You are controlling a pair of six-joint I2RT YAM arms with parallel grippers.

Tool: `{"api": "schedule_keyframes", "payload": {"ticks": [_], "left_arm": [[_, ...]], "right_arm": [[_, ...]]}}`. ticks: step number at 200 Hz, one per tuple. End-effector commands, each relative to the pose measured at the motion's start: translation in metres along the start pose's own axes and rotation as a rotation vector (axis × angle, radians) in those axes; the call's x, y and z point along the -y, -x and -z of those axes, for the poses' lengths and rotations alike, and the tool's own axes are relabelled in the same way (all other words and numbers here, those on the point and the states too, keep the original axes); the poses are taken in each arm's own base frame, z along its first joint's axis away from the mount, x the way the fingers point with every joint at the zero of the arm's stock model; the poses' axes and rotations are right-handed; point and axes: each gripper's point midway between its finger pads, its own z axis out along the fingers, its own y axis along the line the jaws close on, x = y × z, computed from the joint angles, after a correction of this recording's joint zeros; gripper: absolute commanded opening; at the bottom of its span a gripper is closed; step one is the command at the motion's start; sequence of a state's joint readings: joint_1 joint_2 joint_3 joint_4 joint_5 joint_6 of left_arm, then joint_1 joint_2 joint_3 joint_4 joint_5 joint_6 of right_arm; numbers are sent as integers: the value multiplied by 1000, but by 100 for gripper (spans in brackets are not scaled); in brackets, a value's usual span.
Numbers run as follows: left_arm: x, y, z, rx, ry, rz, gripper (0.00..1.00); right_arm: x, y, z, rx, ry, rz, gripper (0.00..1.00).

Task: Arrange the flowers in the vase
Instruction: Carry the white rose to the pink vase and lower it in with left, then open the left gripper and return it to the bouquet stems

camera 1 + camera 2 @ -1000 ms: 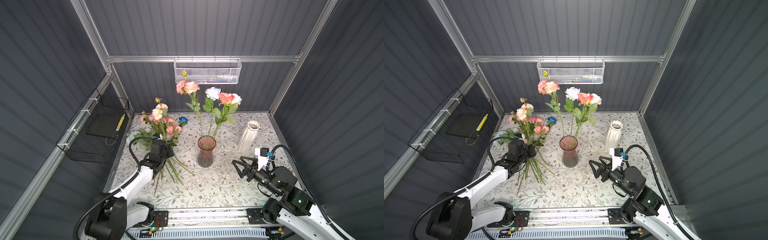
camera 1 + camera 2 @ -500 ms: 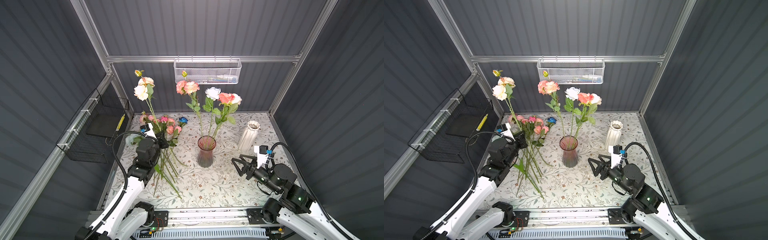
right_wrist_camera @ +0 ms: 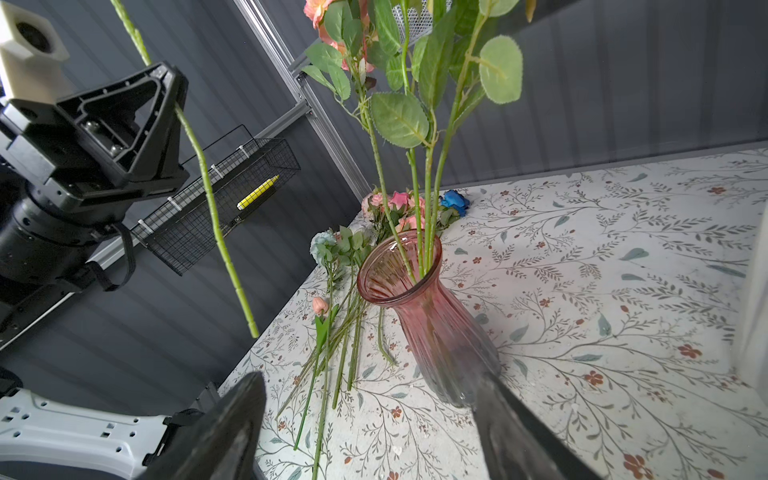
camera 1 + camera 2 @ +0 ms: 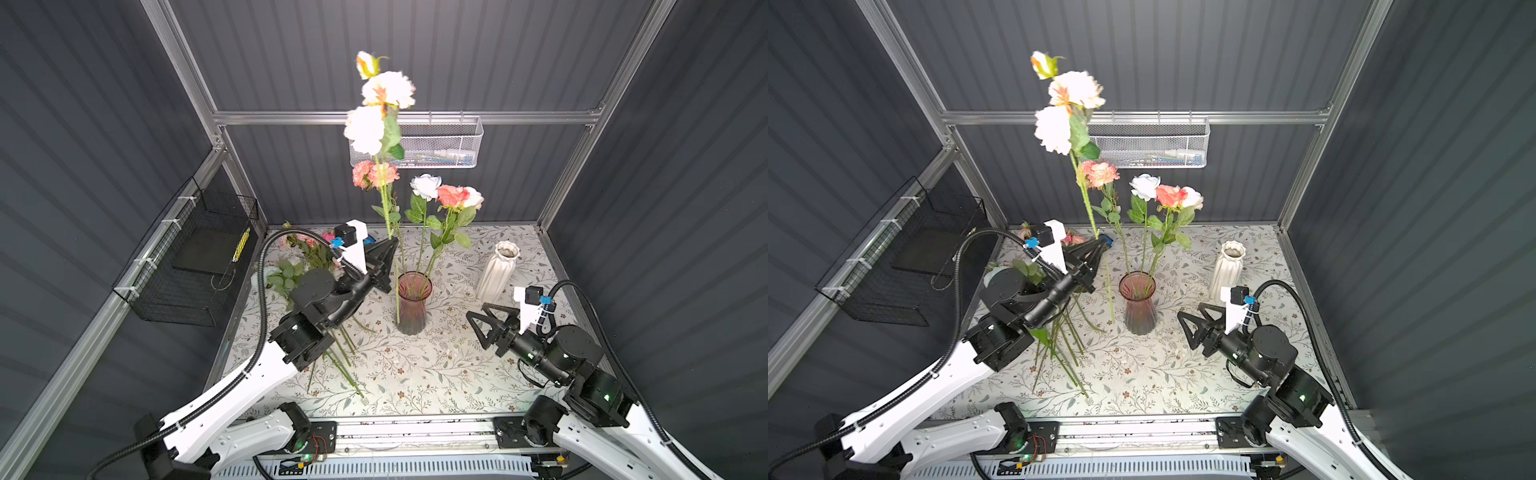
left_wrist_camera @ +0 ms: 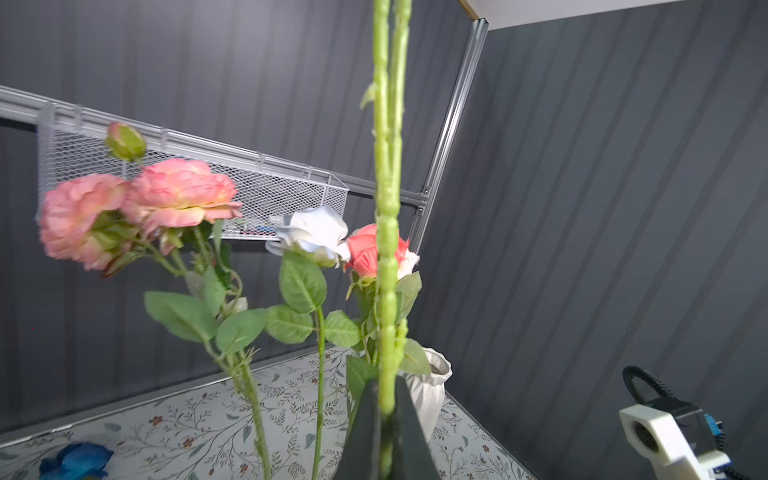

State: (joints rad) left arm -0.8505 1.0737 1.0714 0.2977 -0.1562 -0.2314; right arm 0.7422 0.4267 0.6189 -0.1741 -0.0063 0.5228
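In both top views the left gripper point(image 4: 392, 245) is clamped on the long green stem of a cream-white flower spray point(image 4: 374, 124). The spray stands nearly upright, its blooms high above everything else. Its cut end hangs just left of the pink ribbed glass vase point(image 4: 412, 307), outside the mouth. Pink, white and coral flowers point(image 4: 426, 187) already stand in that vase. More loose flowers point(image 4: 305, 257) lie on the floral-patterned table point(image 4: 436, 374) at the left, partly under the arm. The right gripper point(image 4: 476, 330) hovers well above the table to the right of the vase, jaws spread wide and holding nothing. A white fluted ceramic vase point(image 4: 496, 270) stands just behind it.

In the left wrist view the held stem point(image 5: 386, 249) rises from between the two black fingers point(image 5: 361, 440), which are pressed together on it. A deep blue bloom point(image 5: 77, 459) lies on the table.

In the right wrist view the right gripper's fingers point(image 3: 232, 424) stand far apart. The pink vase point(image 3: 432, 324) sits beyond them, untouched. The held stem's end point(image 3: 249, 320) hangs free in the air beside the vase, and bare stems point(image 3: 340, 353) lie flat at the vase's foot
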Motion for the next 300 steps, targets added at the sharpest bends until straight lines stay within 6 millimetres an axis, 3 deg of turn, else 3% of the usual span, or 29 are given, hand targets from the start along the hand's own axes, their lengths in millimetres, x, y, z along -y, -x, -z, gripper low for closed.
{"api": "schedule_keyframes", "payload": {"ticks": [1, 58, 94, 129, 137, 156, 178, 191, 257, 271, 281, 300], "left_arm": [[4, 21, -21, 89, 15, -79, 0], [1, 12, -73, 126, 57, -148, 0], [-16, -25, -91, 71, 123, -194, 0], [-34, -66, -91, 7, 178, -196, 0], [-35, -73, -88, -6, 179, -190, 0], [-41, -86, -77, -24, 190, -158, 15], [-48, -94, -60, -36, 211, -108, 50], [-47, -91, -50, -33, 206, -68, 62], [-38, -54, 2, 10, 159, 123, 89], [-38, -51, 13, 1, 161, 144, 99], [-40, -50, 21, -18, 173, 152, 100], [-44, -52, 36, -54, 197, 166, 100]], "right_arm": [[-4, 11, 5, 27, 5, 13, 81], [-5, 14, 9, 34, 4, 21, 81], [-7, 17, 15, 51, 13, 16, 81], [-8, 18, 19, 59, 21, 19, 81], [-8, 18, 19, 58, 20, 20, 81], [-8, 18, 19, 57, 20, 22, 81], [-8, 18, 20, 63, 24, 23, 81], [-8, 18, 20, 64, 26, 21, 82], [-8, 14, 21, 69, 43, -7, 84], [-7, 12, 21, 67, 40, -16, 89], [-3, 10, 20, 64, 26, -28, 98], [1, 5, 19, 55, 13, -33, 99]]}}
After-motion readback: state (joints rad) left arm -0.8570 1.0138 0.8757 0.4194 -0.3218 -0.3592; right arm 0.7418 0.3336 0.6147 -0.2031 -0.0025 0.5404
